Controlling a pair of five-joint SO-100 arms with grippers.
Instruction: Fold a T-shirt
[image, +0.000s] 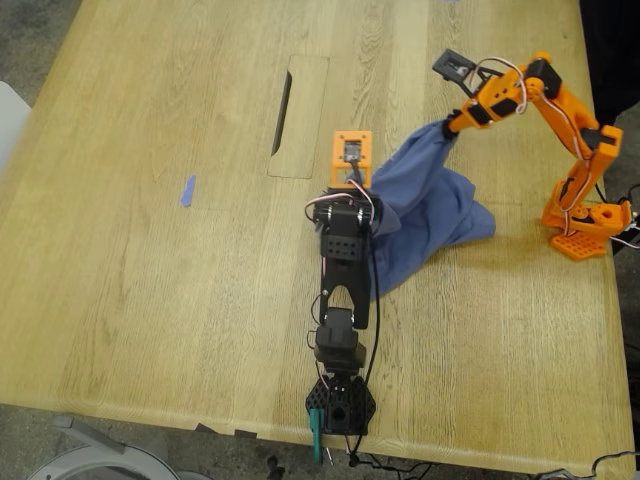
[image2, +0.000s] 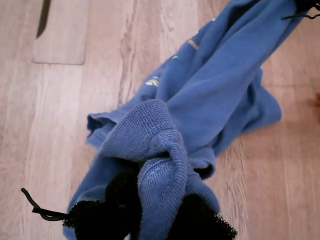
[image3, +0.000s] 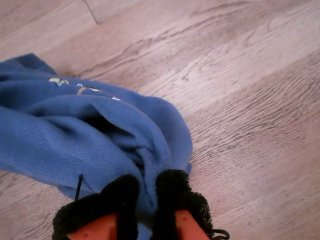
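Note:
The slate-blue T-shirt (image: 432, 205) lies bunched on the wooden table, right of centre in the exterior view. A small green-and-yellow print (image2: 154, 80) shows on it. My first gripper (image: 375, 200), on the black arm, is shut on a thick fold of the T-shirt (image2: 160, 150) between its black padded fingers (image2: 200, 220). My second gripper (image: 448, 125), on the orange arm, is shut on another edge of the T-shirt (image3: 75, 145) and holds it slightly raised. The cloth stretches between the two grippers and the rest sags onto the table.
A rectangular cable-cover panel (image: 297, 115) with a dark slot sits in the table behind the first arm. A scrap of blue tape (image: 187, 190) lies toward the exterior view's left. The orange arm's base (image: 585, 225) stands near the table's edge on the exterior view's right.

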